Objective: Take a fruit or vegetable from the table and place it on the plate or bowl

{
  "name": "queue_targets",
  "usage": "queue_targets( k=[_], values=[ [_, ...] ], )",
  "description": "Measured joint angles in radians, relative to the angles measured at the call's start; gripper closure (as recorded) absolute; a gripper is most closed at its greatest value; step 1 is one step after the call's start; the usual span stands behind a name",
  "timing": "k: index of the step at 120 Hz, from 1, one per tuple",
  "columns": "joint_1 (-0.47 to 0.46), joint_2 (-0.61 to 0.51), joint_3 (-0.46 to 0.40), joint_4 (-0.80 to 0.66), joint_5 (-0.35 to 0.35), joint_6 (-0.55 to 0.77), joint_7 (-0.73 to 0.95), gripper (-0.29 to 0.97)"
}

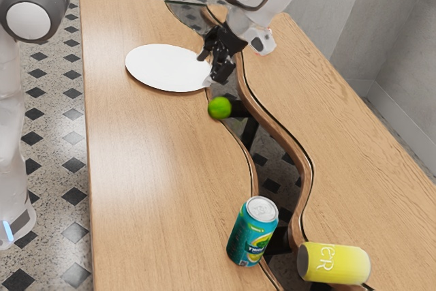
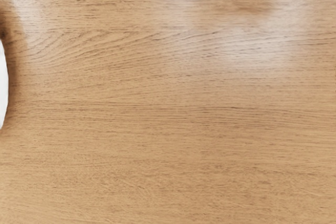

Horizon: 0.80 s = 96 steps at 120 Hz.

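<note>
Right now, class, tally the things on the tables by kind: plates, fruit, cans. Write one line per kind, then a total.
Plates: 1, the plate
Fruit: 1, the lime
Cans: 2, the green can upright and the yellow can on its side
Total: 4

Bright, even light leaves pale glare patches on the table (image 2: 236,30) and soft shadow beside the plate (image 2: 2,87).
</note>
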Motion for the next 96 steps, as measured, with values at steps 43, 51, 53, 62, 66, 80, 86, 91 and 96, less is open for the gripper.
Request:
queue_targets(
  k=[43,51,53,62,66,80,86,91,96],
  values=[
    [0.06,0.1,-0.076,0.07,0.01,0.51,-0.004,0.0],
    [0.242,0.19,-0.185,0.166,-0.015,0.522,0.005,0.0],
    [0.278,0.21,-0.202,0.183,-0.019,0.525,0.007,0.0],
    [0.376,0.276,-0.254,0.225,-0.035,0.533,0.015,0.0],
    [0.424,0.295,-0.301,0.231,-0.036,0.536,0.017,0.0],
    [0.551,0.349,-0.449,0.236,-0.014,0.544,0.017,0.0],
    [0.582,0.359,-0.474,0.223,-0.003,0.546,0.017,0.0],
    [0.599,0.362,-0.481,0.211,0.004,0.547,0.018,0.0],
    [0.606,0.363,-0.479,0.195,0.009,0.549,0.019,0.0]
  ],
)
